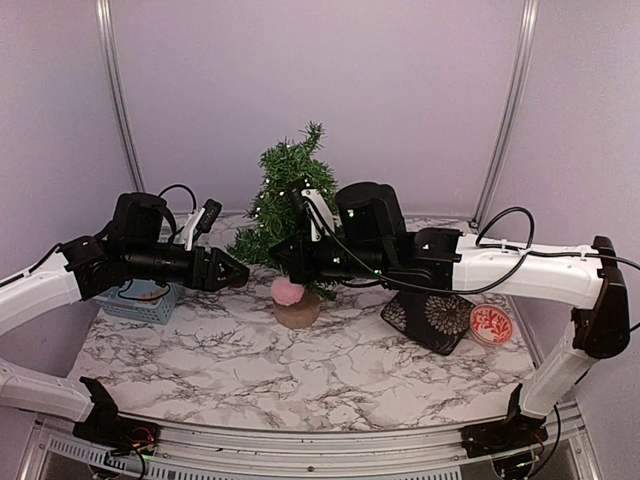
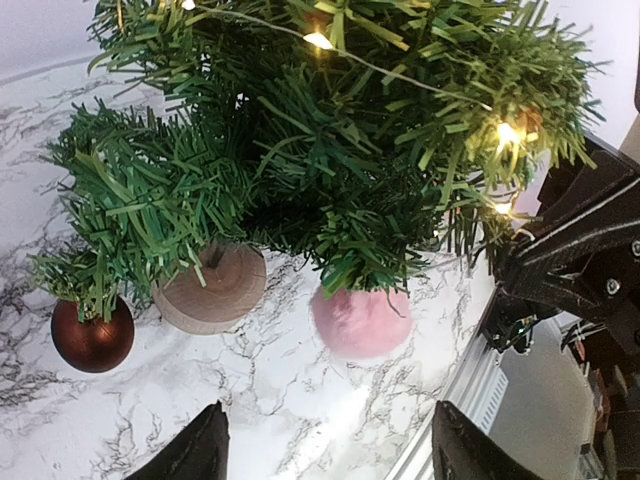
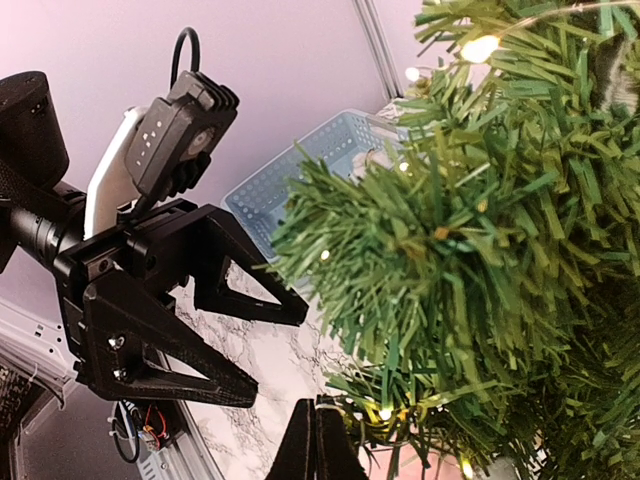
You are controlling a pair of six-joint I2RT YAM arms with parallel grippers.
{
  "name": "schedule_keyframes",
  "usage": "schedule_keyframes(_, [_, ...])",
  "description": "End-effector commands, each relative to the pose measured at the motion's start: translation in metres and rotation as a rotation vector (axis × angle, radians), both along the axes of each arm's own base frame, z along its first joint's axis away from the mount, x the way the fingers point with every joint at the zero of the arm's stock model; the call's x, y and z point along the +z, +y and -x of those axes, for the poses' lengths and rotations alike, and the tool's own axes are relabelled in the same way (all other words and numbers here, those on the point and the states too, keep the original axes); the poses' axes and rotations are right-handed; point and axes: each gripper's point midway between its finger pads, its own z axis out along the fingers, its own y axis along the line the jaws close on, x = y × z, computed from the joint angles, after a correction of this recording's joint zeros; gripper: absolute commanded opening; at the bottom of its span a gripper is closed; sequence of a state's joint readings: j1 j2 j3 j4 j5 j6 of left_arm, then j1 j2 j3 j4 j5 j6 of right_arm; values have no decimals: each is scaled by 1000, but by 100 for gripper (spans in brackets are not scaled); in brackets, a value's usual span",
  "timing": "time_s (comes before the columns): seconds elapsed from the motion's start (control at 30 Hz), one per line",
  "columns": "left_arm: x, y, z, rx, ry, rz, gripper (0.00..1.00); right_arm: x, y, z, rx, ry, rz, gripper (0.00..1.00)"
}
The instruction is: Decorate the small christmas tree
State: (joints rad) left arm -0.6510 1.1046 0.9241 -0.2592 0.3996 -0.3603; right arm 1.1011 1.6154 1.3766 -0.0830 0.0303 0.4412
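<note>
Tree point(image 1: 290, 195): at table's 12 o'clock, lights lit.
Pink ball point(image 1: 288, 290): hangs low, tree's 6 o'clock.
Left gripper point(image 1: 235, 270): spread wide, empty, at tree's 9 o'clock.
Right gripper point(image 3: 316, 430): pinched together, contents unseen.
Advice: steady the branch and seat ornaments deep.

Pale lilac walls point(image 1: 400, 90), marble table point(image 1: 350, 370)

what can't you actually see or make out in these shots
- Blue basket contents: top view, left arm covers it; right wrist view, small christmas tree blocks most.
- Right claw grip: right wrist view, bottom edge cuts the fingers; top view, they blend into the tree.
- Red bauble attachment: left wrist view, needles cover its top.
</note>
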Motion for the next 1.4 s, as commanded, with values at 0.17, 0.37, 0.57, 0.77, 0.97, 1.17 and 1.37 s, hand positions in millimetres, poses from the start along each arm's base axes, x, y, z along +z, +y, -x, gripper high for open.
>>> schedule_keyframes(0.17, [17,12,-6,81,-41,40,95,22,-1,-1,6,-26,-54,0])
schedule_keyframes(0.37, [27,35,-20,216,-78,52,99,22,-2,1,14,-26,-55,5])
schedule_keyframes(0.57, [26,53,-30,309,-69,57,99,21,2,14,72,-13,-60,17])
schedule_keyframes(0.77, [19,62,-37,366,-39,58,99,20,-1,23,102,-12,-49,31])
schedule_keyframes(0.97, [16,72,-41,412,-23,66,99,16,-6,29,123,-5,-30,46])
schedule_keyframes(1.17, [11,88,-46,480,4,87,99,13,-10,45,200,-7,-21,54])
schedule_keyframes(1.37, [4,98,-48,520,21,86,99,18,-10,65,311,-19,-42,59])
